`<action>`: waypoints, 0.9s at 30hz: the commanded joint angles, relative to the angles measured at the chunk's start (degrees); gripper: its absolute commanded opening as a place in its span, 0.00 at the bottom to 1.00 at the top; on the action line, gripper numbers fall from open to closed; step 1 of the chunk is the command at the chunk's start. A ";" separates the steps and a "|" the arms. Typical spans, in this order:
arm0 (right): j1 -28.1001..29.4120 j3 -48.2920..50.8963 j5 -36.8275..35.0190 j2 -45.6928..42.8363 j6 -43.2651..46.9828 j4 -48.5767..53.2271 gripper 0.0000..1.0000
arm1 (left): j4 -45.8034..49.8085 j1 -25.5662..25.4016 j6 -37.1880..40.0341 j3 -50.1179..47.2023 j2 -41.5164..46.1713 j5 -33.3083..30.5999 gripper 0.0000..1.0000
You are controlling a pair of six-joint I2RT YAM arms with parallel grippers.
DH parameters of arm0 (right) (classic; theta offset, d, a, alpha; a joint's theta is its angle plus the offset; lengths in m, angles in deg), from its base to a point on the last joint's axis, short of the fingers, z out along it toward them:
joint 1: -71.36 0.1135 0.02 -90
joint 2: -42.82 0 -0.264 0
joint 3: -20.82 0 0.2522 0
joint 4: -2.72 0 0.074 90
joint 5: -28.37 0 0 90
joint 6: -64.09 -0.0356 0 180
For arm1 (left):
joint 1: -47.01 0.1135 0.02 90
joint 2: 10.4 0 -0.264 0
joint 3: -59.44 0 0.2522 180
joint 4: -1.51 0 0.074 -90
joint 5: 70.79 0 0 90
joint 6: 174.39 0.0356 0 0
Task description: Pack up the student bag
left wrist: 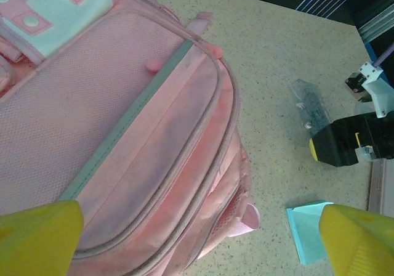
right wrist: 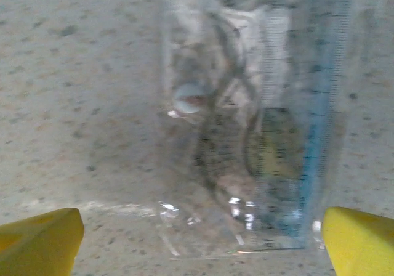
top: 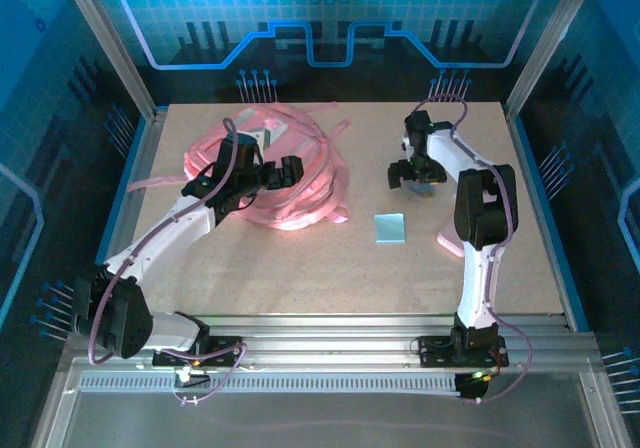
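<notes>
Jaws on both arms stand wide apart and neither clamps anything. Left gripper is over the student bag, which lies flat on the left half of the table, toward the far edge; in the left wrist view its yellow fingertips frame the bag's zippered front pocket and mesh panel. Right gripper is on the right half of the table, well apart from the bag, directly above a clear plastic pouch with a blue ruler inside. The pouch lies flat on the table between the right gripper's fingers; contact cannot be determined. A light blue card lies on the table between bag and right arm, nearer the bases. A pink item lies partly hidden behind the right arm.
</notes>
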 commanded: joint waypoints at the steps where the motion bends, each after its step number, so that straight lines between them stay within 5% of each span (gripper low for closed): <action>1: -0.85 -2.14 -1.33 -0.43 -1.17 0.36 1.00 | -0.34 0.34 -0.60 -0.94 2.09 0.22 0.99; 8: -2.97 -6.93 5.28 6.34 1.06 2.63 1.00 | 0.02 0.41 -0.29 -0.54 1.65 -0.04 0.99; 16: -3.17 -7.85 2.91 10.22 0.26 4.63 1.00 | 2.28 0.37 2.30 1.47 0.58 -1.10 0.99; 27: -3.77 -3.59 3.79 7.78 0.04 2.63 0.59 | 2.37 0.36 2.21 1.48 0.74 -0.43 0.99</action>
